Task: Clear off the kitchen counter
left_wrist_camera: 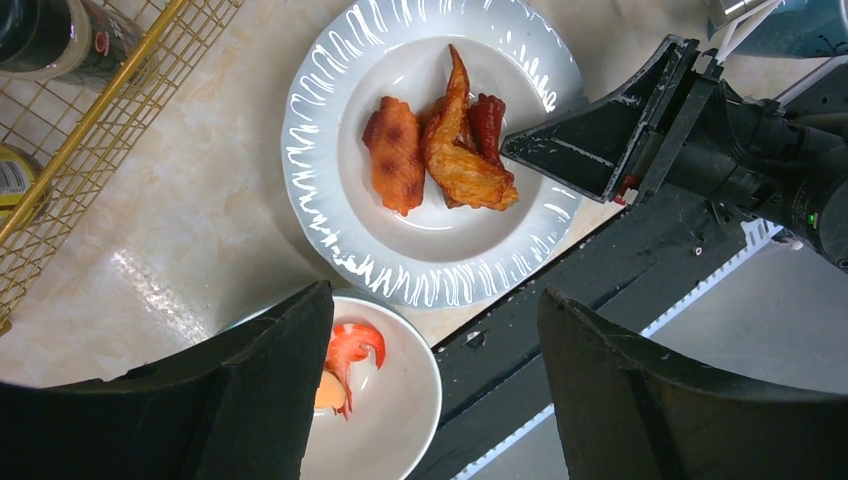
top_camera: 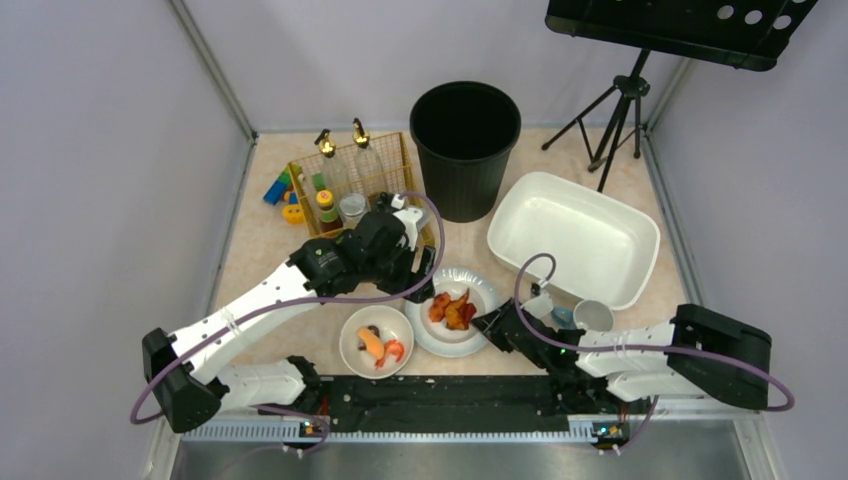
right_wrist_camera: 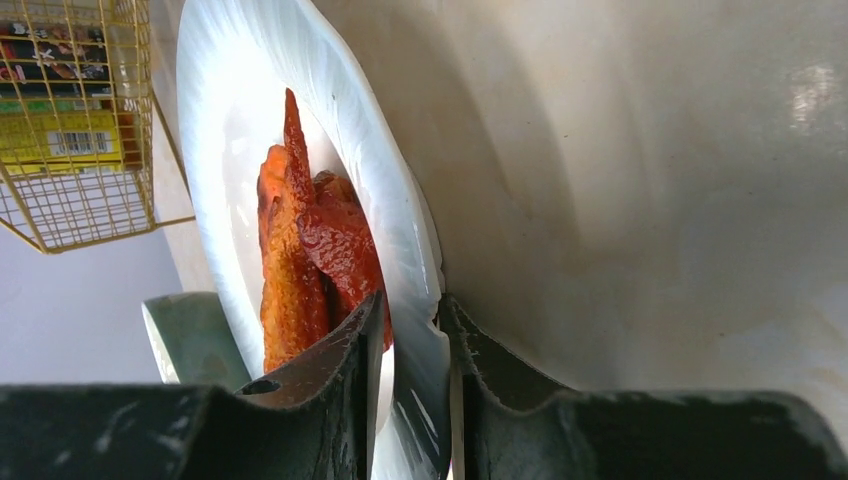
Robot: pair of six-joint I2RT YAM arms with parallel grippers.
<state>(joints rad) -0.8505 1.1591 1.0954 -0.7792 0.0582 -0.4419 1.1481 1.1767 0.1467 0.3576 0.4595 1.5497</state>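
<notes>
Right gripper (right_wrist_camera: 410, 305) clamped on the rim of the chicken-wing plate (left_wrist_camera: 310, 180), on the kitchen counter (top_camera: 255, 250).
Left of the plate, a gold wire basket (left_wrist_camera: 118, 88) holds jars, labels too blurred to read; bare counter lies between them. A shrimp bowl (left_wrist_camera: 400, 420) sits just beside the plate's near-left rim. The left gripper (left_wrist_camera: 435, 300) hangs above, jaws wide, empty. The plate's near edge is close to the black front rail (top_camera: 440, 395). To the right: a cup (top_camera: 593, 315) and a white tub (top_camera: 580, 235).

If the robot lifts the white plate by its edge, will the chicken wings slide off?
Probably, if it tilts: the chicken wings look glossy and lie loose on the white plate. The plate looks stiff, but the right gripper pinches only one edge, so it may tip.
</notes>
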